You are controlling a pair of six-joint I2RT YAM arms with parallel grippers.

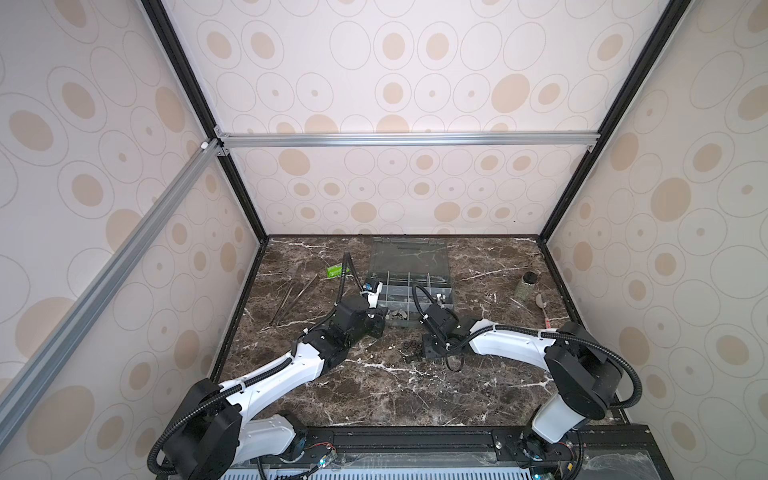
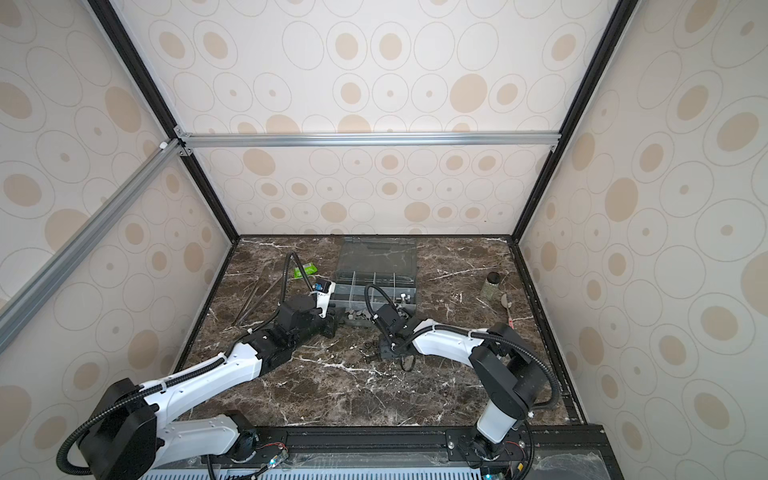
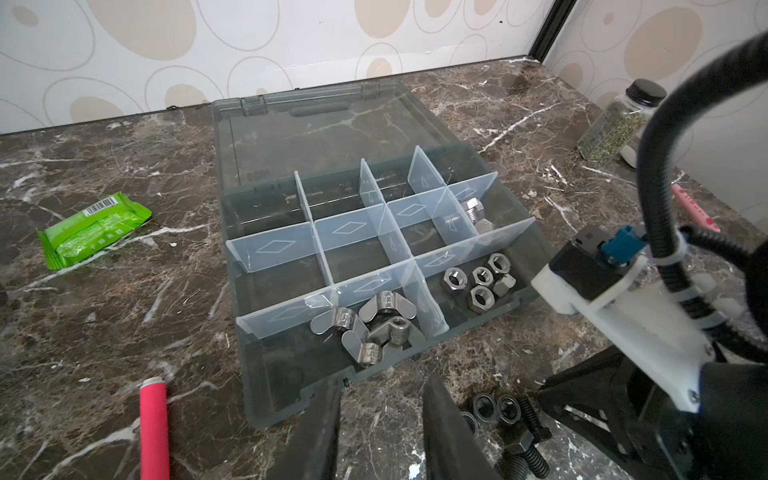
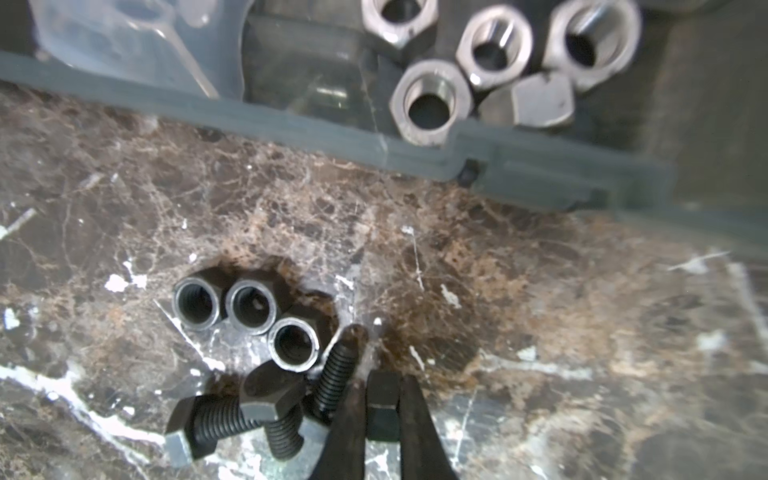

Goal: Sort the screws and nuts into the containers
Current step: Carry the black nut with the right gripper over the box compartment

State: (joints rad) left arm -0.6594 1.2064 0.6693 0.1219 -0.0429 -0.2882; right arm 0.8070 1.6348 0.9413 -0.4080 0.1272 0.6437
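Right gripper point(image 4: 381, 384), black nut point(image 4: 382, 415) pinched between jaws

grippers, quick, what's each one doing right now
Left gripper: jaws open, holding nothing.
Right gripper: jaws shut on a black hex piece, nut or bolt head unclear.

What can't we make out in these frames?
- Right wrist view: black piece pinched in the right gripper is edge-on and flanked by its fingers; nut or bolt head, unclear.
- Both top views: loose black hardware too small to count; the arm's wrist hides that gripper.
- Left wrist view: silver bolts sit partly behind a divider; count unclear.
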